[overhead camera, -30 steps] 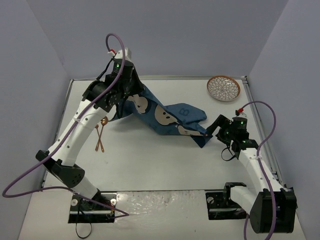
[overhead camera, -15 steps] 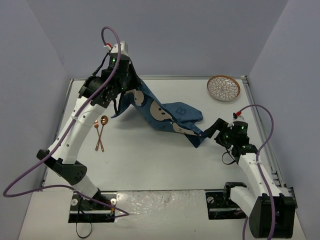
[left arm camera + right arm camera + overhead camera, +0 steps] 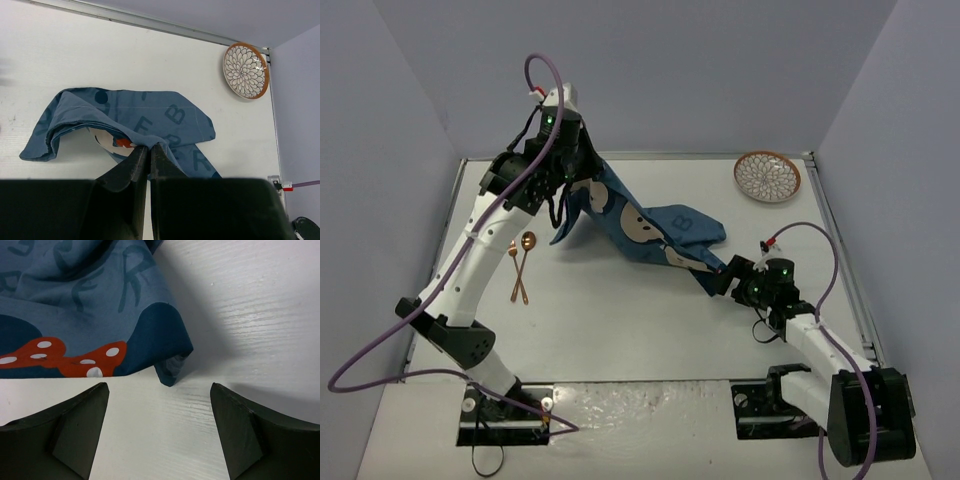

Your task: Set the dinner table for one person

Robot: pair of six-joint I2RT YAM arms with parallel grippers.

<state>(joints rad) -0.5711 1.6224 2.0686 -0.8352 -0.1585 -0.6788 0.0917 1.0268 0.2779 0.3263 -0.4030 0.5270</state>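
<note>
The dark blue cartoon cloth mat point(image 3: 670, 225) lies crumpled on the white dinner table point(image 3: 620, 330). Its left end is lifted off the surface. My left gripper point(image 3: 570, 178) is shut on a fold of that raised end, and the left wrist view shows the cloth point(image 3: 150, 110) pinched at the tips of the left gripper point(image 3: 148, 148). My right gripper point(image 3: 720, 278) is low over the table and open. In the right wrist view the cloth's near corner point(image 3: 170, 372) rests on the table point(image 3: 250, 315), just ahead of the gap of the right gripper point(image 3: 159, 386) and apart from both fingers.
A patterned plate with an orange rim point(image 3: 767, 176) sits at the back right corner, and it shows as the plate point(image 3: 246, 70) in the left wrist view. A copper spoon and fork point(image 3: 523, 265) lie crossed on the left. Grey walls enclose the table.
My right gripper has moved left and nearer to the cloth's near corner, its jaws a little narrower. My left gripper rose and drew back slightly with the cloth.
</note>
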